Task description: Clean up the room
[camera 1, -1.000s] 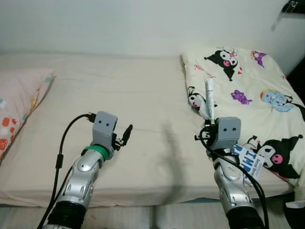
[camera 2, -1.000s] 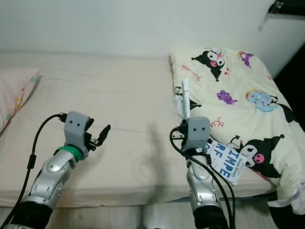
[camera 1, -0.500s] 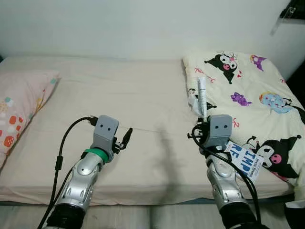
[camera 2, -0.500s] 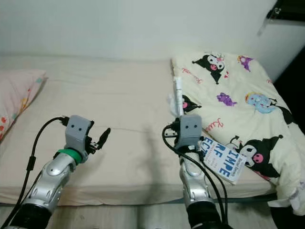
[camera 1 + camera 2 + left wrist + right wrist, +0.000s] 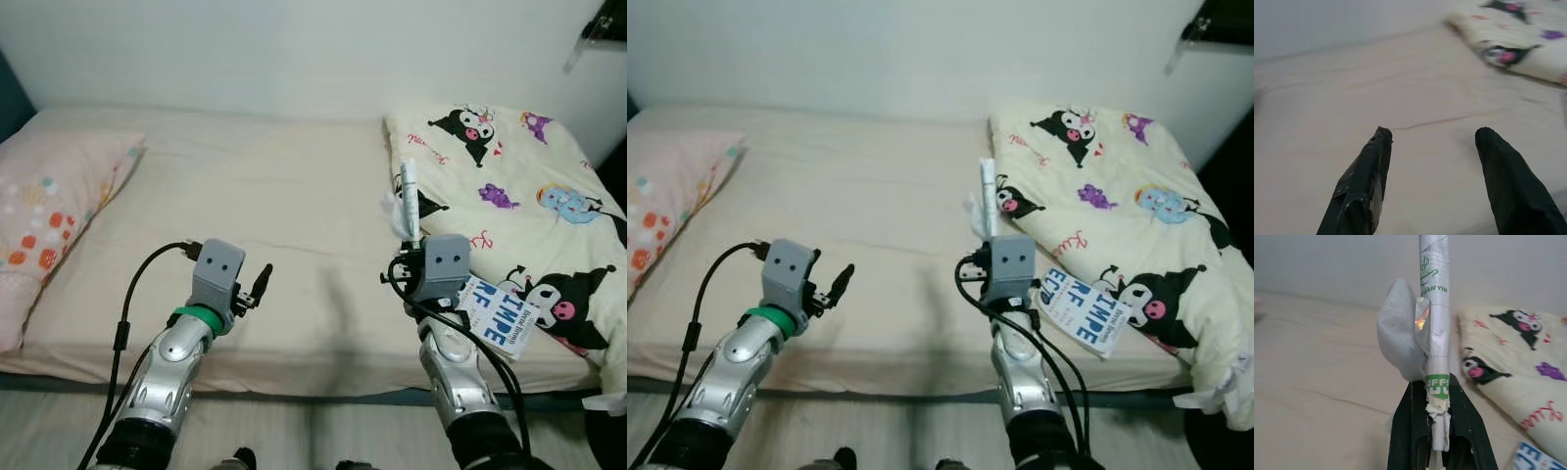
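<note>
My right gripper is shut on a thin white stick wrapper with green print, held upright over the bed near the quilt's edge. A crumpled white scrap hangs against the wrapper. My left gripper is open with nothing between its fingers, hovering over the beige bed sheet near the front edge.
A cream quilt with cartoon prints covers the bed's right side. A white and blue book lies at its edge on the bed sheet, beside my right arm. A pink patterned pillow lies at the left. The mattress's front edge and floor are below.
The whole picture has shifted: the camera has pulled back and turned left, so more pillow and the bed's front edge show. Both arms keep their poses, wrapper still held.
</note>
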You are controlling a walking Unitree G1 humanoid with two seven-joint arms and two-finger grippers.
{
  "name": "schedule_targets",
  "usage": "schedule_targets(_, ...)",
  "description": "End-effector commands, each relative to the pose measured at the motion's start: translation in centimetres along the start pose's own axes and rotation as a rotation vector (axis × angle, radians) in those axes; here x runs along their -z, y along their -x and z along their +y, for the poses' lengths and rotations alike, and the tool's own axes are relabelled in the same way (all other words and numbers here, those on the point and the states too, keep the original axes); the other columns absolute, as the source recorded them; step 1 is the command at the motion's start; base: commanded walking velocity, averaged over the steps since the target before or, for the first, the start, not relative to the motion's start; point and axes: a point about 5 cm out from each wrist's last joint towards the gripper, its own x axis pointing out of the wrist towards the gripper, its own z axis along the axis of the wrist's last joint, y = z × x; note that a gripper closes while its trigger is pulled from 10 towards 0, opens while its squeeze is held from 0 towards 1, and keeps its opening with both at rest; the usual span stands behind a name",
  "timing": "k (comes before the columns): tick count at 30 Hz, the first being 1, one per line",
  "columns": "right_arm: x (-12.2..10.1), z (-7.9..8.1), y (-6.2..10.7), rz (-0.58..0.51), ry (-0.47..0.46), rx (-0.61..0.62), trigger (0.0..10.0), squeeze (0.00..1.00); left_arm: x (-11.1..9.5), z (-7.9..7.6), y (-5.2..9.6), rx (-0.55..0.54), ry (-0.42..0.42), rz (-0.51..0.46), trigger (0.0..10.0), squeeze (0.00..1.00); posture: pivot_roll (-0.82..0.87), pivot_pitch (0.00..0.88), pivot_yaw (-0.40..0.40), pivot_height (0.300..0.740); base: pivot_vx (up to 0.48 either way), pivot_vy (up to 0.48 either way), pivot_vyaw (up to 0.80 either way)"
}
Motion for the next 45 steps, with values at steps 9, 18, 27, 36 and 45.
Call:
schedule_targets(9,0.2,0.2,0.0,0.004,-0.016,0.007,10.0,0.00,0.8,0.0,0.3,-0.001,-0.006,0.024,10.0,0.00,0.01,0.035,0.034,0.726,-0.348,0.000,0.00)
schedule_targets(18,0.2,0.1,-0.2,0.007,0.013,-0.004,10.0,0.00,0.8,0.1,0.3,-0.005,-0.007,0.022,10.0,0.00,0.01,0.027,0.029,0.726,-0.338,0.000,0.09)
schedule_targets(27,0.4,0.4,-0.3,0.020,0.021,-0.018,10.0,0.00,1.3,0.3,0.3,-0.018,0.002,0.052,10.0,0.00,0.01,0.024,0.029,0.726,0.000,0.000,0.78)
schedule_targets(36,1.3,1.8,-0.3,0.059,0.023,-0.070,10.0,0.00,2.4,0.8,0.5,-0.031,-0.005,0.118,10.0,0.00,0.01,0.010,0.052,0.726,0.000,0.000,0.78)
schedule_targets(45,1.3,3.0,-0.4,0.058,0.007,-0.102,10.0,0.00,2.5,1.3,0.6,-0.057,-0.030,0.116,10.0,0.00,0.02,0.016,0.057,0.726,0.000,0.000,0.78)
